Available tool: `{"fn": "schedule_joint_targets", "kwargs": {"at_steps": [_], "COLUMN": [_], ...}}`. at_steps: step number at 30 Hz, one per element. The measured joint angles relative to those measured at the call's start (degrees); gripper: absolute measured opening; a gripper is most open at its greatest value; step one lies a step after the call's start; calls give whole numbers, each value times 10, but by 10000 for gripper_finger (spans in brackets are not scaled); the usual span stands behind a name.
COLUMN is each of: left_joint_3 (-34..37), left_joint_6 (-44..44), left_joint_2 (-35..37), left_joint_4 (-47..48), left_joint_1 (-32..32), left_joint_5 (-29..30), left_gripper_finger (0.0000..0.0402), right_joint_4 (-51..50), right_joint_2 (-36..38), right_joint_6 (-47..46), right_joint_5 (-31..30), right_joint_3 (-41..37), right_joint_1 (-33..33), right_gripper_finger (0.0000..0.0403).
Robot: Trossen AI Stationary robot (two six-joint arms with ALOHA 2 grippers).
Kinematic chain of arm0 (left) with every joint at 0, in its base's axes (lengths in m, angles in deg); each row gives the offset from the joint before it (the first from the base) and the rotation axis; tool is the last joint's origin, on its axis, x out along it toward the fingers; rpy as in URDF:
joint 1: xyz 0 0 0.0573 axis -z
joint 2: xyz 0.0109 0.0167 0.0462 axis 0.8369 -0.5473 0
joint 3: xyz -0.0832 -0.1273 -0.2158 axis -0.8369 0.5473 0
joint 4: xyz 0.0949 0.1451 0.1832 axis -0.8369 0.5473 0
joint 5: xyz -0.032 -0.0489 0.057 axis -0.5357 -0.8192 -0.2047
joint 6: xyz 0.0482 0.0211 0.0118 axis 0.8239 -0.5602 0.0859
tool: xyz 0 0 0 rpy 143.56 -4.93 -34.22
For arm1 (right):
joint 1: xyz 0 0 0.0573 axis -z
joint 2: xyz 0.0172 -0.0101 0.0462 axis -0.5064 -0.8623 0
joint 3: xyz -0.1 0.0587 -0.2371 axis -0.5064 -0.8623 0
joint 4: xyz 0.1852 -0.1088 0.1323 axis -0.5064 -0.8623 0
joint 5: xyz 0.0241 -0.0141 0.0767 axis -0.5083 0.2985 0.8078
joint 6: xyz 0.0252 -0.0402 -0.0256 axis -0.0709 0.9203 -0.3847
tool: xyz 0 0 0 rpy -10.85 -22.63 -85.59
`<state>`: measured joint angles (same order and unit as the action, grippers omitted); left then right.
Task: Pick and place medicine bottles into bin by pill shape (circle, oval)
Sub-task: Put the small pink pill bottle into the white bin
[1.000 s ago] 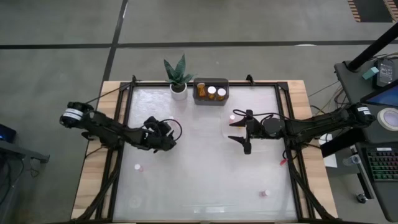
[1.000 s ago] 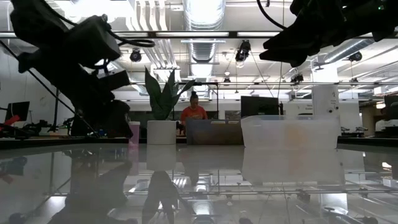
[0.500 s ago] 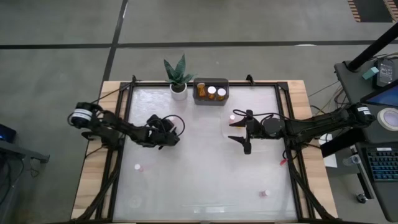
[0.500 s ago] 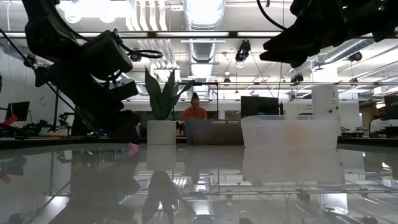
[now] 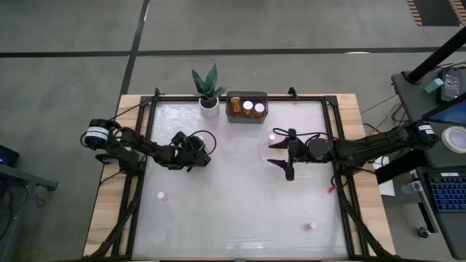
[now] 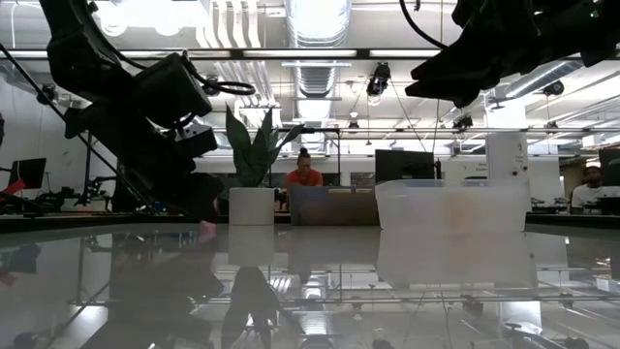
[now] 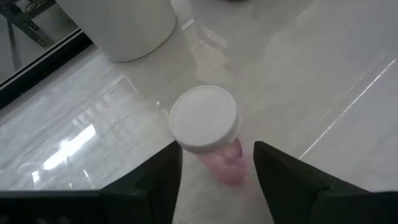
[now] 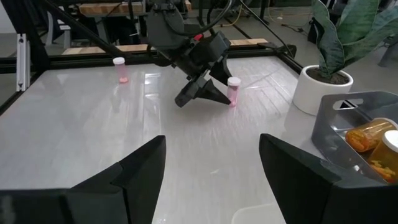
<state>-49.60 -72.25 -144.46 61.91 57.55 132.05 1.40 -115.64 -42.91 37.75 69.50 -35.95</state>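
Note:
A small pinkish bottle with a white cap (image 7: 205,124) stands upright on the table, left of its middle; it also shows in the right wrist view (image 8: 234,90). My left gripper (image 5: 202,158) is low and open, with one finger on each side of this bottle (image 7: 214,180); I cannot tell whether they touch it. My right gripper (image 5: 282,154) hangs open and empty above the table's middle right. Two more pinkish bottles stand near the front left (image 5: 162,195) and front right (image 5: 309,226). Amber bottles (image 5: 247,108) lie in the grey bin (image 5: 247,118).
A white plant pot (image 5: 209,108) stands at the far edge, left of the grey bin and close behind my left gripper. A clear bin (image 6: 450,206) sits under my right gripper, with a pinkish bottle (image 5: 272,135) at it. A person sits in the room beyond.
My left gripper has gone a little toward the table's far edge and right, closing in on the upright pinkish bottle, so that its fingers now stand on both sides of it. The bottle has stayed upright in its place.

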Motion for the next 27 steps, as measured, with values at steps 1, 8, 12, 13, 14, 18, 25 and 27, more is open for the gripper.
{"fn": "schedule_joint_targets", "kwargs": {"at_steps": [1,8,12,13,14,18,25,27], "left_joint_3": [0,0,0,0,0,0,-17,-28], "left_joint_6": [0,0,-1,-1,-1,-1,23,40], "left_joint_2": [0,0,0,0,0,0,5,5], "left_joint_4": [0,0,-1,-1,-1,0,0,0], "left_joint_1": [0,0,0,0,0,1,15,23], "left_joint_5": [0,2,3,3,3,3,-6,-8], "left_gripper_finger": [173,104,75,70,67,66,66,66], "right_joint_4": [0,0,0,0,0,0,0,5], "right_joint_2": [0,0,0,0,0,0,0,0], "right_joint_6": [0,-3,-9,-12,-14,-23,-39,-46], "right_joint_5": [0,0,0,0,0,0,0,0], "right_joint_3": [0,-1,-3,-4,-5,-7,-16,-22], "right_joint_1": [0,0,0,0,0,0,0,0], "right_gripper_finger": [249,249,249,249,249,249,249,249]}}
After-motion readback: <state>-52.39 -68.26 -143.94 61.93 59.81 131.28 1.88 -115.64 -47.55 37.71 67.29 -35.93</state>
